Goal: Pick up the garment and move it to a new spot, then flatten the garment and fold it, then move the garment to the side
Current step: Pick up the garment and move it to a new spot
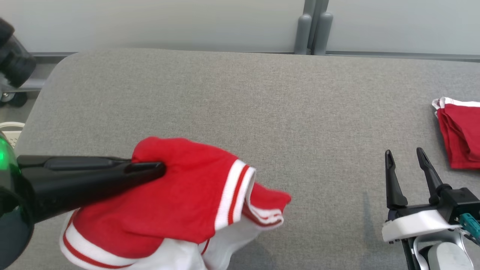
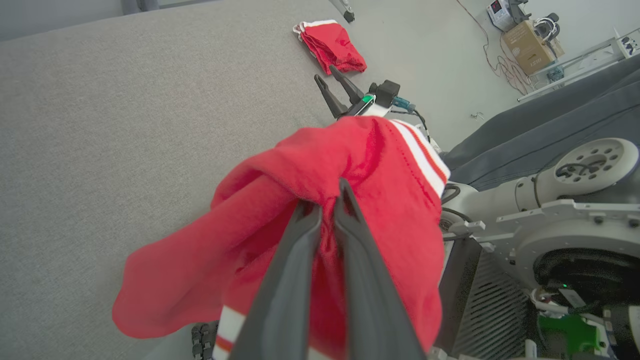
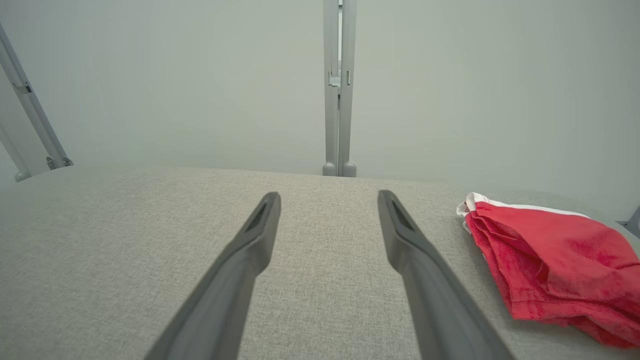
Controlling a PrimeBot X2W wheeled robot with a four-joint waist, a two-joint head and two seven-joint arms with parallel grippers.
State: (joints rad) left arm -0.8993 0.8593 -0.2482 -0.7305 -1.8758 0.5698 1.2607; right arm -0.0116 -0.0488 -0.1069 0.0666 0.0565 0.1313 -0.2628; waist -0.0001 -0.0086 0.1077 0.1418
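A red garment with white and red striped trim hangs bunched over the front left of the grey padded table. My left gripper comes in from the left and is shut on a fold near the garment's top. In the left wrist view the two dark fingers pinch red cloth of the garment between them. My right gripper stands open over the table at the front right, nothing between its fingers.
A folded red garment with a white edge lies at the table's right edge, just right of my right gripper, and appears in the right wrist view. A grey post stands behind the table.
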